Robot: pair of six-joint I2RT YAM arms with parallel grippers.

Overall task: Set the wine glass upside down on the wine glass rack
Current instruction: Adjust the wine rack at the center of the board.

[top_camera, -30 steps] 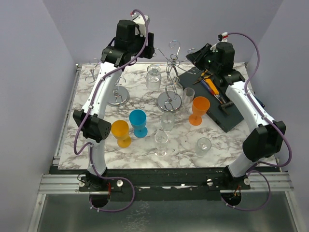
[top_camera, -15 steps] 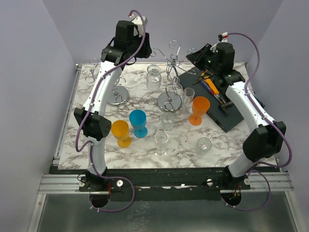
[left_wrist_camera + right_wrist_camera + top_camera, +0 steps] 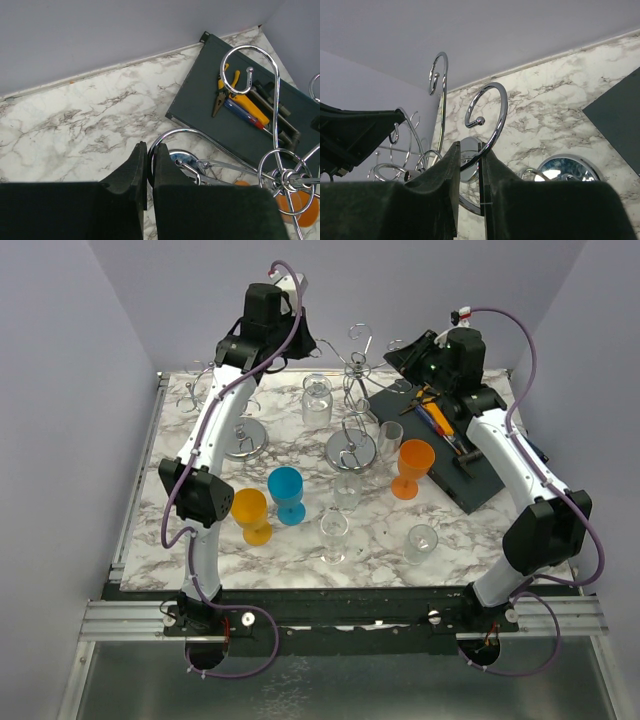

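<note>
The chrome wine glass rack (image 3: 355, 370) stands at the back middle on its round base (image 3: 350, 448). My left gripper (image 3: 312, 340) is at its left side, and in the left wrist view (image 3: 149, 155) it is shut on a curved wire arm of the rack (image 3: 288, 177). My right gripper (image 3: 400, 348) reaches in from the right, and in its wrist view (image 3: 481, 155) it is shut on a curled rack hook (image 3: 480, 121). A clear wine glass (image 3: 318, 400) hangs bowl-down from the left side of the rack. Neither gripper holds a glass.
Other glasses stand in front: blue (image 3: 287, 492), yellow-orange (image 3: 250, 512), orange (image 3: 412, 465) and several clear ones (image 3: 333, 533). A dark tool tray (image 3: 470, 460) with pliers and screwdrivers (image 3: 240, 100) lies at the right. A second rack's base (image 3: 243, 436) stands at the left.
My left gripper's jaws have closed onto the rack's wire arm, and its wrist has shifted slightly to the right. The right arm has not moved.
</note>
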